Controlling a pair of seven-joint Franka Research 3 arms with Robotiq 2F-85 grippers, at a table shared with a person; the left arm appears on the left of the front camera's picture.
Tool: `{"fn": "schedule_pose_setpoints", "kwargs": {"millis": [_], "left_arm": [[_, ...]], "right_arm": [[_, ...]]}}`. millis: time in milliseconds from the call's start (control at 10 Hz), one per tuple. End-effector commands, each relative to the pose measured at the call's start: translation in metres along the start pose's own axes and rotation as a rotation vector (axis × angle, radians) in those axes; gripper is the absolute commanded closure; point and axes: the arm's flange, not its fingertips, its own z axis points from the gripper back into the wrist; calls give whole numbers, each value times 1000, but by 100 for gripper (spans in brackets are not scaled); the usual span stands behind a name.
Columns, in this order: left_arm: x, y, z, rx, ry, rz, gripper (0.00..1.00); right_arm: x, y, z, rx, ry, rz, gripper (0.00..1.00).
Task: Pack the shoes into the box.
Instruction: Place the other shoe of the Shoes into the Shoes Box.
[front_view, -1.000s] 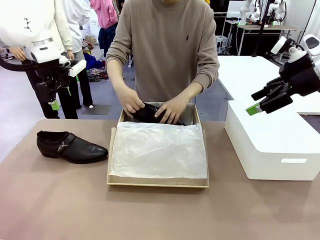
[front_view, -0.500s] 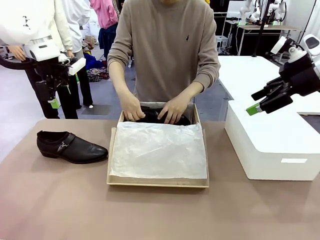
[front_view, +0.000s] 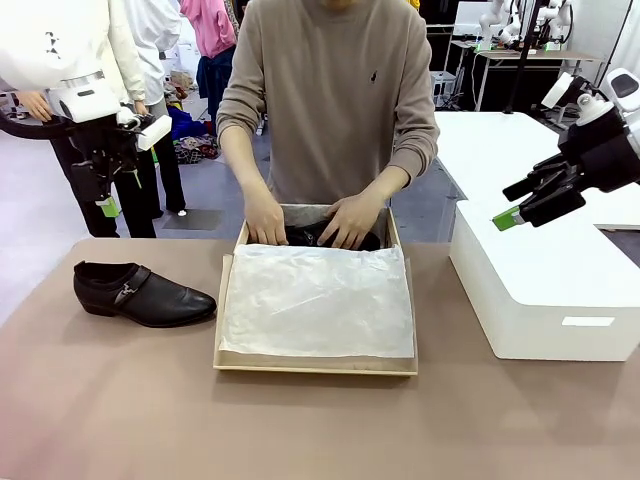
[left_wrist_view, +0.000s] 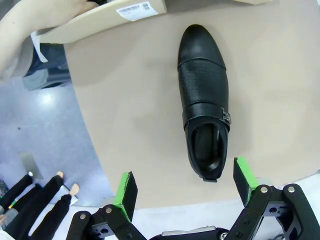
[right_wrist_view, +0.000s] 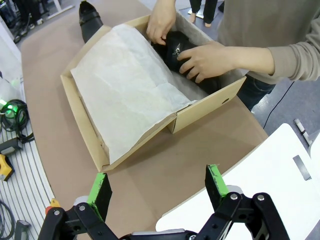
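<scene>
both arms wait with jaws spread wide and nothing in them: the left gripper (left_wrist_view: 185, 182) hangs high over the loose shoe (front_view: 140, 293), the right gripper (right_wrist_view: 157, 190) is raised above the white block (front_view: 540, 290). on the brown table (front_view: 120, 410) that shoe stands upright on its sole, just left of the box (front_view: 315, 366), toe towards it. white tissue paper (front_view: 315, 300) covers most of the open box. at its far end the person's hands (front_view: 265, 222) press the other shoe (front_view: 305, 236) down inside.

the step in hand looks to be seating this first shoe. it likely goes best laid snug along the far wall, with the tissue kept from bunching beneath it, so room is left for its mate. the arms probably do well to keep clear until the hands lift away.

against a second ago, the boxed shoe sits lower, now sunk below the far rim, and the hands have dropped with it. the loose shoe, the tissue and both grippers have not moved.
</scene>
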Motion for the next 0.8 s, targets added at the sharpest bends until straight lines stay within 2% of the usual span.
{"fn": "schedule_pose_setpoints", "kwargs": {"millis": [0,300,700], "left_arm": [[-1,-2,1,6,-8,9,0],[0,0,0,0,0,0,0],[-25,-8,-22,17,23,45,0]], "right_arm": [[-1,-4,-1,14,-34,21,0],[-1,-4,-1,14,-34,21,0],[-1,-4,-1,14,-34,21,0]]}}
